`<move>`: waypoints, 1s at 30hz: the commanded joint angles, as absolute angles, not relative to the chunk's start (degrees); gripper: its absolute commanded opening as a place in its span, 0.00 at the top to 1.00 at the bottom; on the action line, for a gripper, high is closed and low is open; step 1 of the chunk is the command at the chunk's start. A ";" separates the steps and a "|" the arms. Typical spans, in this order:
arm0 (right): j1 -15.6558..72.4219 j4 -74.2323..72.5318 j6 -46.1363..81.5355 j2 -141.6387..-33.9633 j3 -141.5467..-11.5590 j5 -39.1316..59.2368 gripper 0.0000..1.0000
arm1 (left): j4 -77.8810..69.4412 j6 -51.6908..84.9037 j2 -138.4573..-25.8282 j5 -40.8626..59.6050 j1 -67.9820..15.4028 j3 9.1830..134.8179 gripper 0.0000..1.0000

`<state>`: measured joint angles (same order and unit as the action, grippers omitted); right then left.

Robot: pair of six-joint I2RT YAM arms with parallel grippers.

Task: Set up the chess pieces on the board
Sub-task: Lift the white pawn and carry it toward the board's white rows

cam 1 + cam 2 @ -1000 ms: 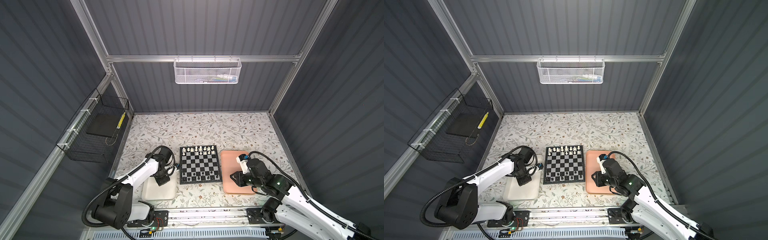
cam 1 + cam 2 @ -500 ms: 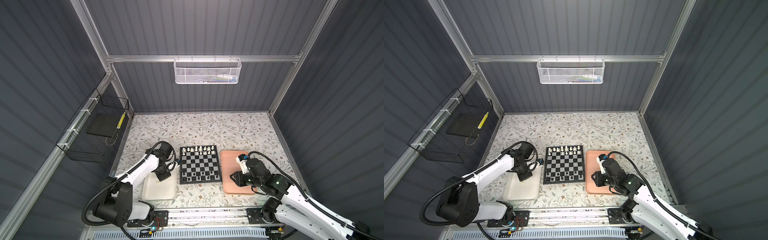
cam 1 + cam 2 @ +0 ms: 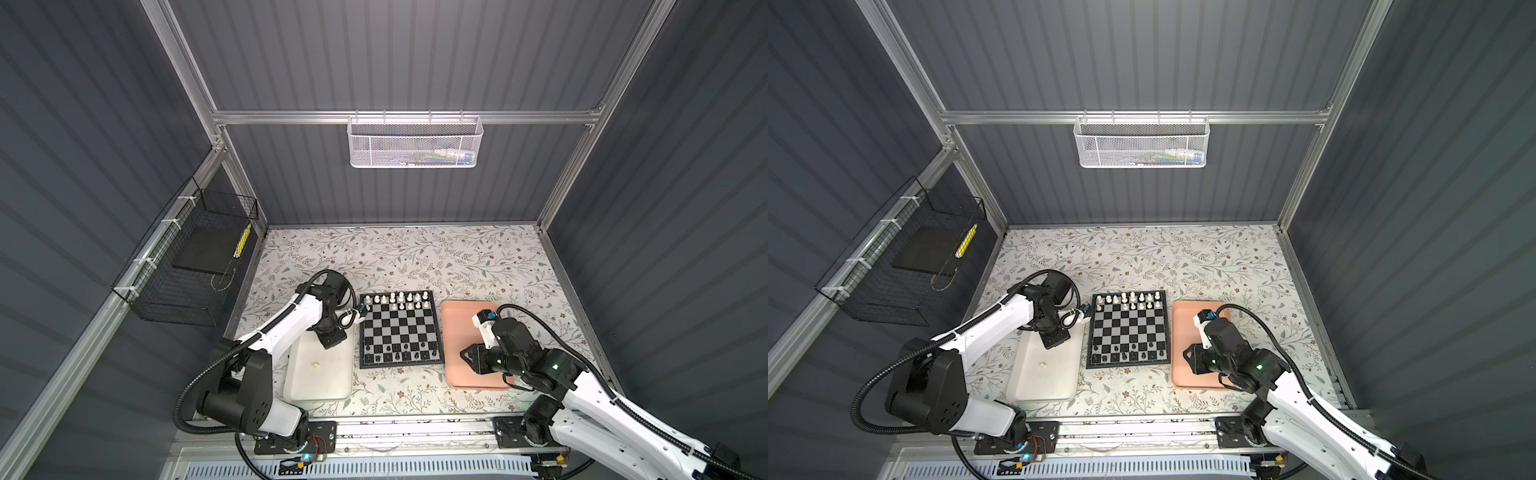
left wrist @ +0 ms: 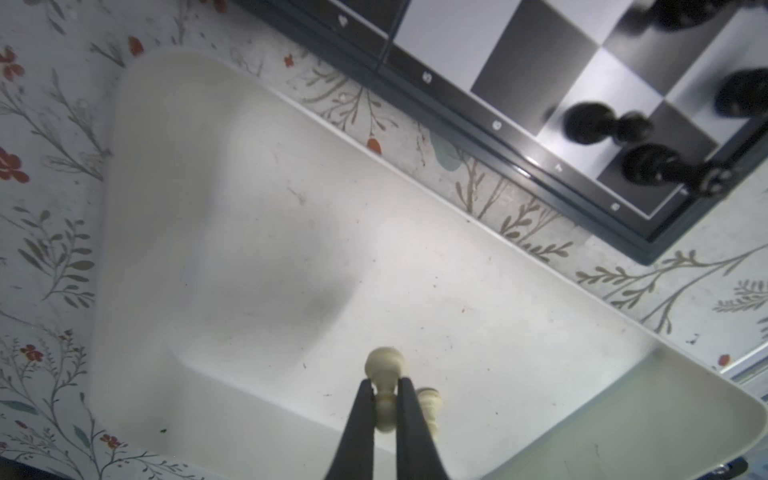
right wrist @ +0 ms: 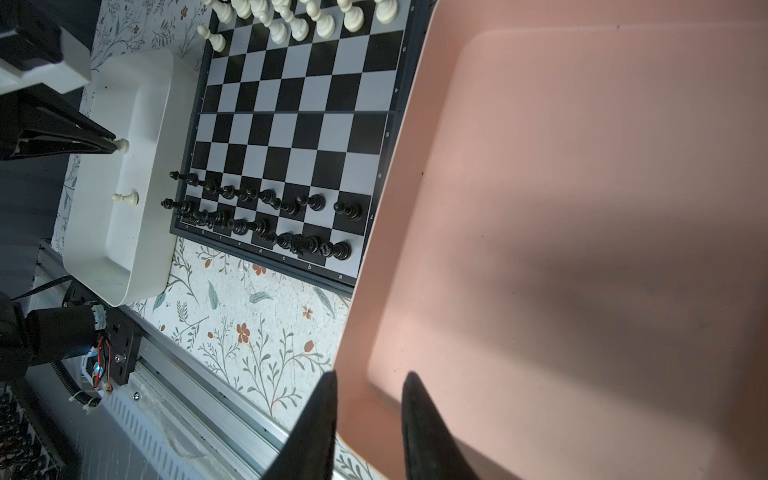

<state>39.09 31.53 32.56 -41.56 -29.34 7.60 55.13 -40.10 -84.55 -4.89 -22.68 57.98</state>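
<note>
A: Left pincer?
B: Was clamped on a cream pawn above the white tray beside the board. Second pawn sat half hidden behind it.
A: Right pincer?
B: Apart, empty, board's other side.

The board, a black-rimmed square of black and silver-grey chequers, lay flat. Black chessmen stood upright and filled its two nearest rows. Cream-white chessmen stood along its two farthest rows, with gaps in the pawn row toward the board's left side. Left of the board, one cream pawn hung pinched at the neck in the closed left gripper. A second cream pawn rested just below it in the white tray; whether this pawn stood upright was unclear.
</note>
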 commanded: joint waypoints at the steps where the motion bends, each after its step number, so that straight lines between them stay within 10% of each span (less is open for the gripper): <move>1: 39.30 32.51 32.93 -41.22 -29.75 7.76 0.70 | 57.48 -40.31 -86.16 -3.36 -24.17 61.45 0.91; 30: 39.15 33.75 34.81 -42.94 -31.21 5.64 0.70 | 56.78 -37.18 -109.81 -1.55 -34.84 89.74 0.90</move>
<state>39.09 31.90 34.50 -43.35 -29.39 6.76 56.12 -38.15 -108.31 -1.78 -34.24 87.39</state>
